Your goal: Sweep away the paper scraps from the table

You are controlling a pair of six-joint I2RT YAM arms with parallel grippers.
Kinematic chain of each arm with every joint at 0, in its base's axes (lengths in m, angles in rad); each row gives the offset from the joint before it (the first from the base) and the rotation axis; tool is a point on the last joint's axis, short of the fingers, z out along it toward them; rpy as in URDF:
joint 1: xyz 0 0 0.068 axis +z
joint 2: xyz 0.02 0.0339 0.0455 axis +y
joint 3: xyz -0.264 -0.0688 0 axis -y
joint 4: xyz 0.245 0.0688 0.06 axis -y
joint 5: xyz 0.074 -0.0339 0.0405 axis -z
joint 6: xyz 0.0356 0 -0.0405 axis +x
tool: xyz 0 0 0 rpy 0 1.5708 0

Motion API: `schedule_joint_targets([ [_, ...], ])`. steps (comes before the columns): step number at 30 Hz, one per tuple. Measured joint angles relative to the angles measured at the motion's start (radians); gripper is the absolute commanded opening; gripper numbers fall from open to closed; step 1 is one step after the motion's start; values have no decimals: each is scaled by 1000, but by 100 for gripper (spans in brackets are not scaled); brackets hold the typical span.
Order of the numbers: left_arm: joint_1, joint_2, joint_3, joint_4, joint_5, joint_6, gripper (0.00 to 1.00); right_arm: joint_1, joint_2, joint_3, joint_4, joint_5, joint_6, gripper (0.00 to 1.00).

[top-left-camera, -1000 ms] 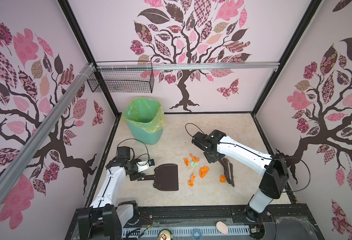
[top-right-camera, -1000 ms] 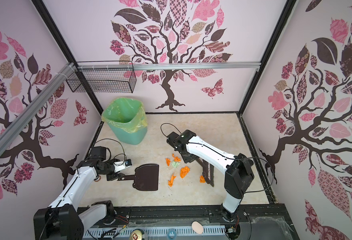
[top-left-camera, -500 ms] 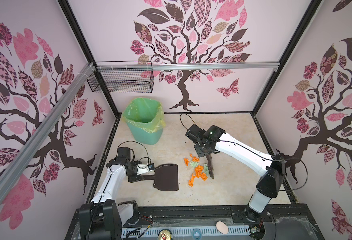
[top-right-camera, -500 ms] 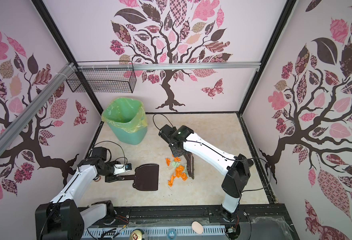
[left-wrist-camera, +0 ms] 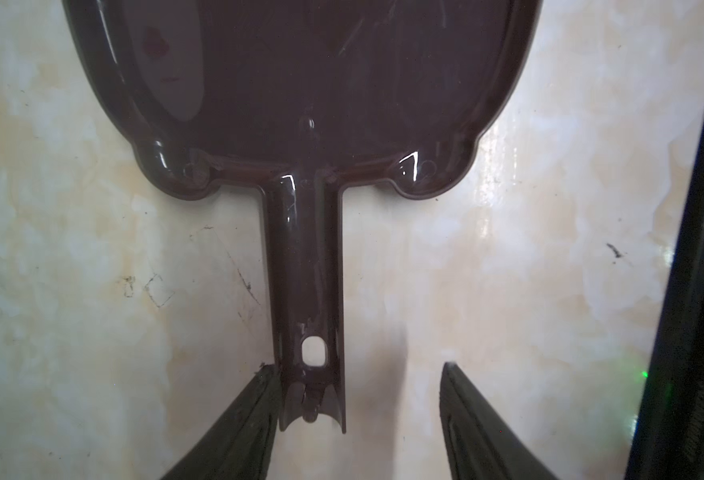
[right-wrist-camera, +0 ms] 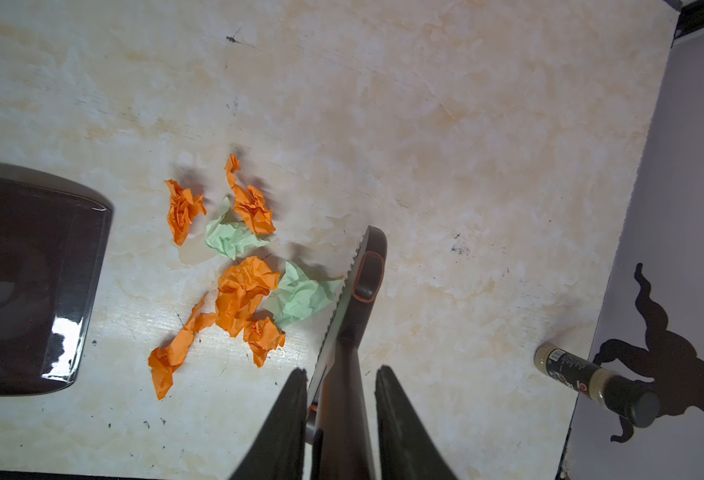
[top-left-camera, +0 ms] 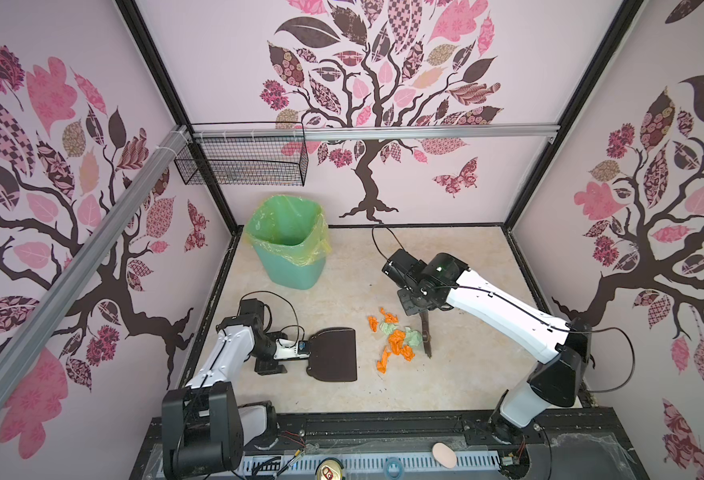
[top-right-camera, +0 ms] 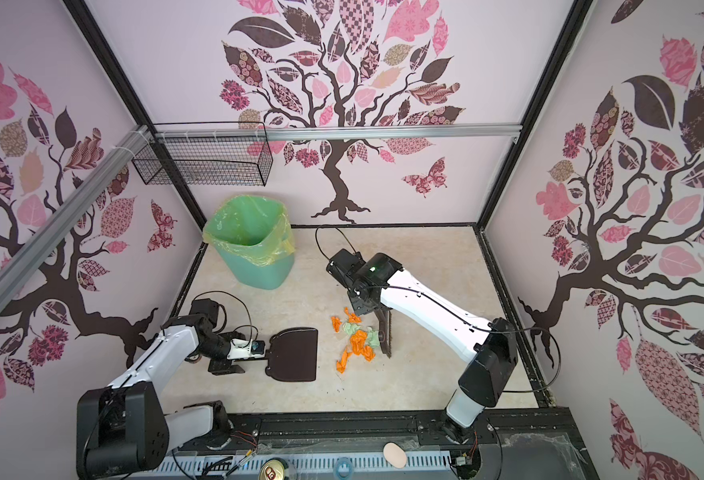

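Several orange and pale green paper scraps (top-left-camera: 396, 340) (top-right-camera: 358, 340) (right-wrist-camera: 242, 286) lie heaped on the beige table (top-left-camera: 446, 382). A dark brown dustpan (top-left-camera: 336, 353) (top-right-camera: 296, 353) (right-wrist-camera: 26, 282) rests flat to their left. Its handle (left-wrist-camera: 304, 291) sits between my left gripper's (left-wrist-camera: 358, 368) (top-left-camera: 302, 348) open fingers, touching one finger (left-wrist-camera: 254, 407) and apart from the other. My right gripper (right-wrist-camera: 340, 372) (top-left-camera: 419, 309) is shut on the handle of a brown brush (right-wrist-camera: 363, 282) (top-left-camera: 425, 336) (top-right-camera: 385, 336). The brush's toothed edge presses against a green scrap on the heap's right side.
A teal bin (top-left-camera: 288, 249) (top-right-camera: 250, 245) with a green liner stands at the back left. A wire basket (top-left-camera: 242, 162) hangs on the wall above it. A small dark bottle (right-wrist-camera: 595, 382) stands by the wall in the right wrist view.
My right arm swept the brush leftward, bunching the scraps into a tighter heap nearer the dustpan. My left gripper's fingers have spread wider around the dustpan handle.
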Motion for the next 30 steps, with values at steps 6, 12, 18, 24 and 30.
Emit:
schedule_joint_targets([
  [6,-38,59,0,59,-21,-18,63,-2,-2,-22,1,3,4,0],
  [12,-88,65,-52,172,-46,-58,63,-8,-22,-22,1,6,3,0],
  [18,-89,93,-41,172,-45,-91,60,-8,-35,-23,2,6,3,0],
  [24,-91,100,-42,188,-33,-113,51,-8,-40,-43,14,2,3,0],
  [30,-96,115,-42,245,0,-138,33,-8,-40,-52,20,-4,2,0],
])
